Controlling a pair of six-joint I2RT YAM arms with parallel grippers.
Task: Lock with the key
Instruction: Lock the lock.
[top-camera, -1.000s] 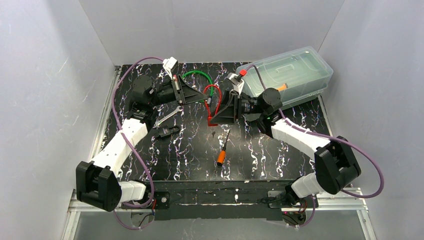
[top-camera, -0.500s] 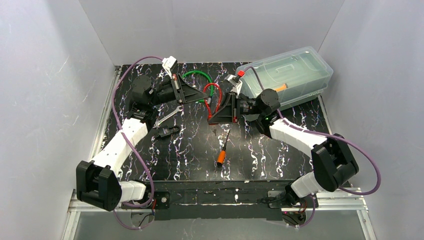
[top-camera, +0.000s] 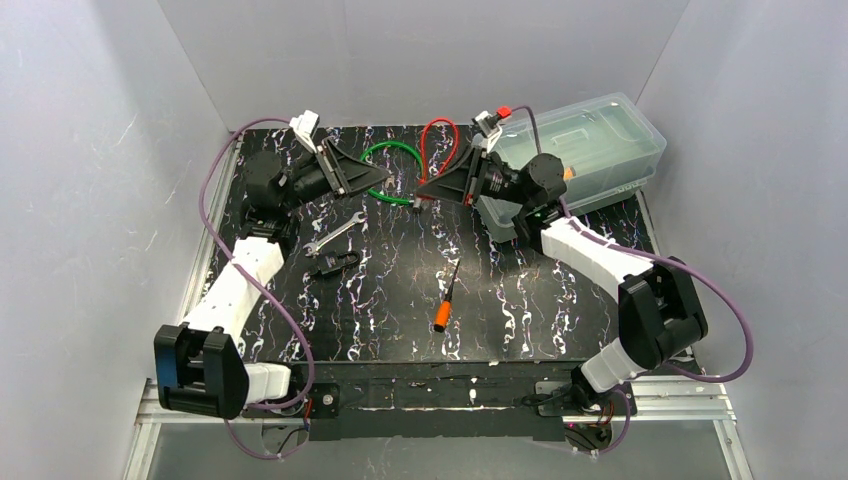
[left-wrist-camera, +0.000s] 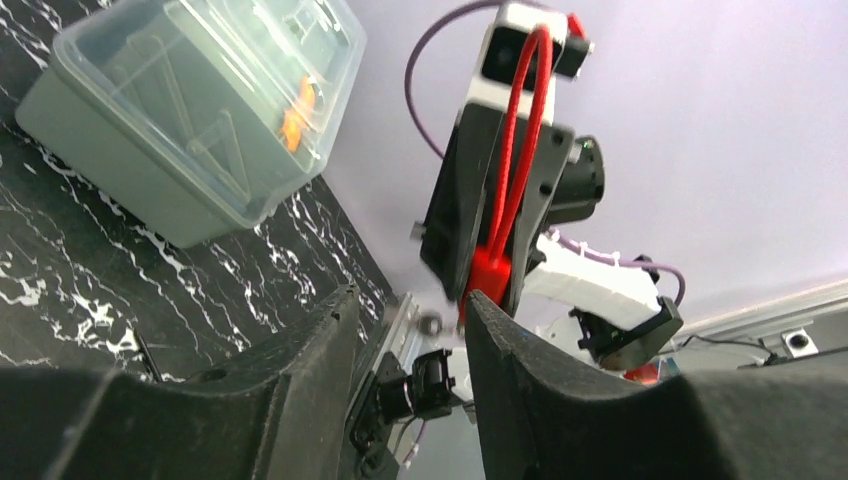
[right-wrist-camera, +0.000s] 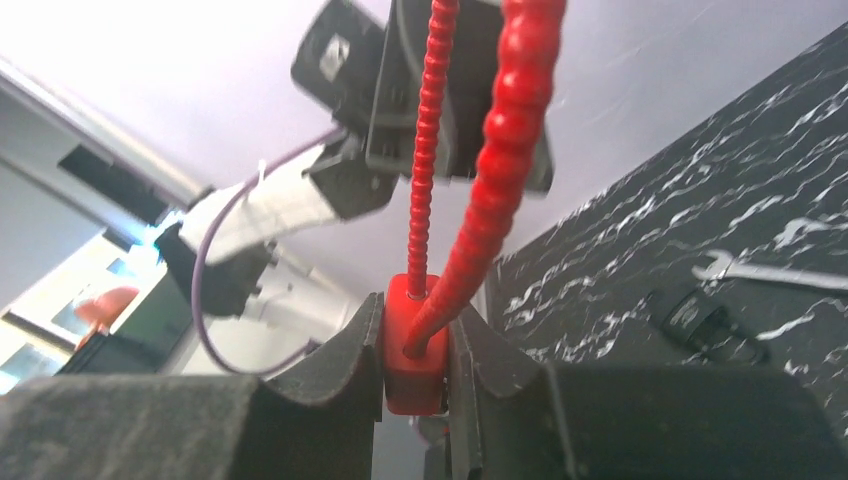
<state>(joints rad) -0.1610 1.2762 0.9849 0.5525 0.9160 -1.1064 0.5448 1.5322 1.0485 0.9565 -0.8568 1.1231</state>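
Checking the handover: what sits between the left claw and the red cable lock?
Top view: a small grey thing by the left claw's tip, and the green cable loop, on the black marbled table below.

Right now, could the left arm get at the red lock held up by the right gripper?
Probably yes: the left gripper, jaws open, faces the red lock in the right gripper, with only a small grey thing between.

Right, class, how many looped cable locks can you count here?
2. The red cable lock is up off the table, pinched in the right gripper. The green cable lock lies at the rear, near the open left gripper. The lidded box might hide more.
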